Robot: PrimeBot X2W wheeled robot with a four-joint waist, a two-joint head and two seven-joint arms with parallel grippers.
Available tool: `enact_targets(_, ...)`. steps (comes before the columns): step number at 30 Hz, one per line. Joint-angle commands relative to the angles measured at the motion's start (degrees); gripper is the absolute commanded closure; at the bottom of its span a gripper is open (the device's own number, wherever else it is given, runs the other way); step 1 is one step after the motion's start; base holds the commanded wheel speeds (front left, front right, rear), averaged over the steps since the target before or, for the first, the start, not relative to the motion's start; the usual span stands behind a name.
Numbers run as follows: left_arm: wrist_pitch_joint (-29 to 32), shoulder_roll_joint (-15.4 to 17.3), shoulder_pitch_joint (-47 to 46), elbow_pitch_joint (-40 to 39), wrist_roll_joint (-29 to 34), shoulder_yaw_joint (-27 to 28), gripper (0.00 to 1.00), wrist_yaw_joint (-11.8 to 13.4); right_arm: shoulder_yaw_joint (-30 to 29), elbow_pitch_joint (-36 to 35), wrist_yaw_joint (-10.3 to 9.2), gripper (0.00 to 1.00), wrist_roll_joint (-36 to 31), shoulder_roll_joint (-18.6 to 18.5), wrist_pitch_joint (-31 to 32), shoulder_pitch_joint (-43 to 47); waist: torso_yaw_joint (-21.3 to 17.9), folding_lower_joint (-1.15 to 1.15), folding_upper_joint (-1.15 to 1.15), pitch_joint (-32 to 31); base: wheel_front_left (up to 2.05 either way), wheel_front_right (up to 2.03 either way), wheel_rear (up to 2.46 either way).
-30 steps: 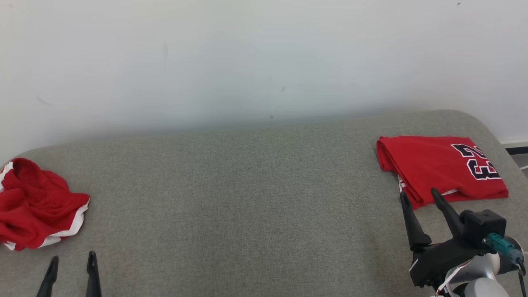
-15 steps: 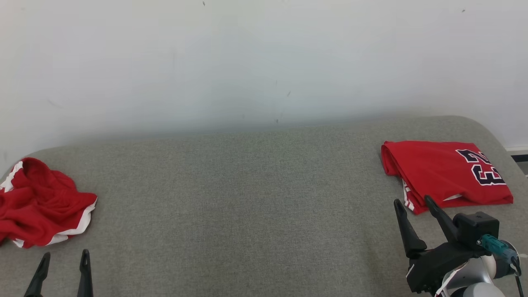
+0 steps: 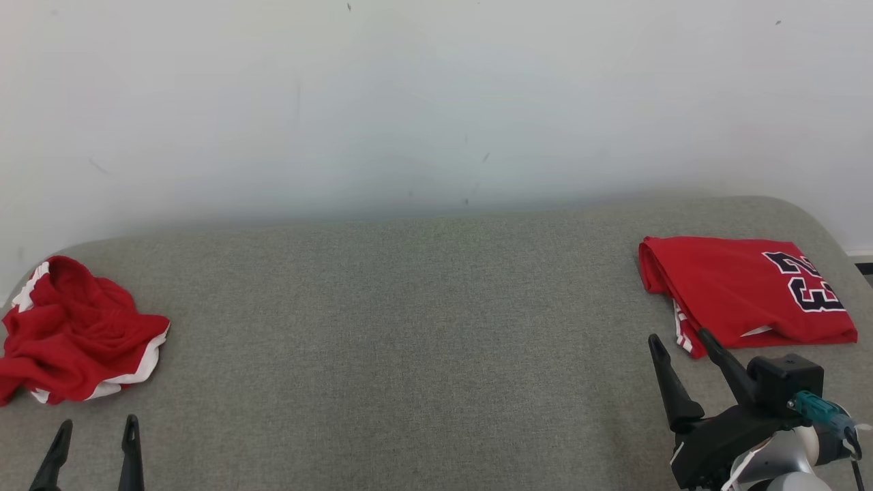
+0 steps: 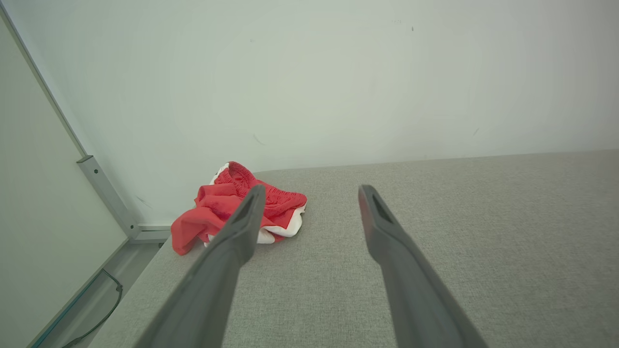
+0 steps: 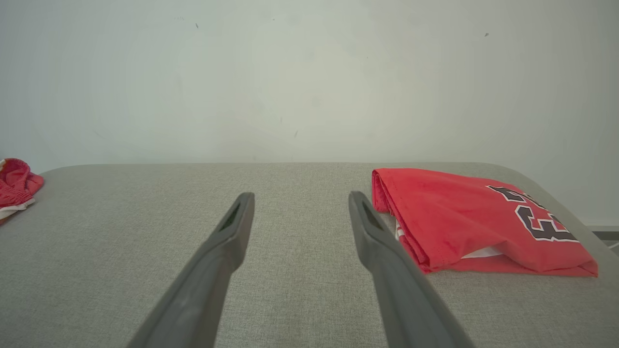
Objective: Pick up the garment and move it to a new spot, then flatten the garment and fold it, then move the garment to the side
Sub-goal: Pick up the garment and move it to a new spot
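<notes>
Folded jersey right, crumpled shorts left, grey cushion between, left hand, right hand spread wide (both empty)

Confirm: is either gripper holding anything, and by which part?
Nothing is held. The left gripper and right gripper are both open and empty. The folded jersey and crumpled shorts lie on the grey cushion, neither one gripped.

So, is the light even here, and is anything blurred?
Head view: even light, no glare; the grey surface looks hazy at its far edge. Left wrist view: the near fingers look slightly soft, the crumpled garment sharp. Right wrist view: thin shadow under the folded jersey.
</notes>
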Motion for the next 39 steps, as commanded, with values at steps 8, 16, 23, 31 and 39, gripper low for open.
enact_targets(8,0.25,0.36,0.84,-0.78,-1.21,0.31,0.0,0.52,-0.17,-0.56,-0.04,0.0,0.31,-0.3,0.36,0.84,0.16,0.0,0.0,0.1,0.0,0.0,0.0)
enact_targets(16,0.05,0.35,0.85,-1.02,-1.53,0.43,0.0,1.28,-0.28,-0.58,-0.04,0.0,0.42,-0.23,0.57,1.05,1.22,0.0,0.0,0.36,0.0,0.0,0.0)
enact_targets(23,0.48,0.59,1.06,-1.39,-1.87,0.56,0.0,1.81,0.25,-0.36,-0.04,0.0,0.76,-0.11,0.57,1.35,3.86,0.0,0.0,0.25,0.0,0.0,0.0)
enact_targets(31,0.93,1.27,1.7,-1.53,-2.17,0.83,0.0,2.23,1.15,0.38,-0.04,0.0,1.5,-0.11,0.39,1.84,10.3,0.0,0.0,-0.27,0.0,0.0,0.0)
enact_targets(39,1.52,1.6,2.4,-2.05,-2.52,0.8,0.0,2.53,1.39,0.67,-0.04,0.0,1.68,-0.02,0.62,2.48,17.39,0.0,0.0,-1.16,0.0,0.0,0.0)
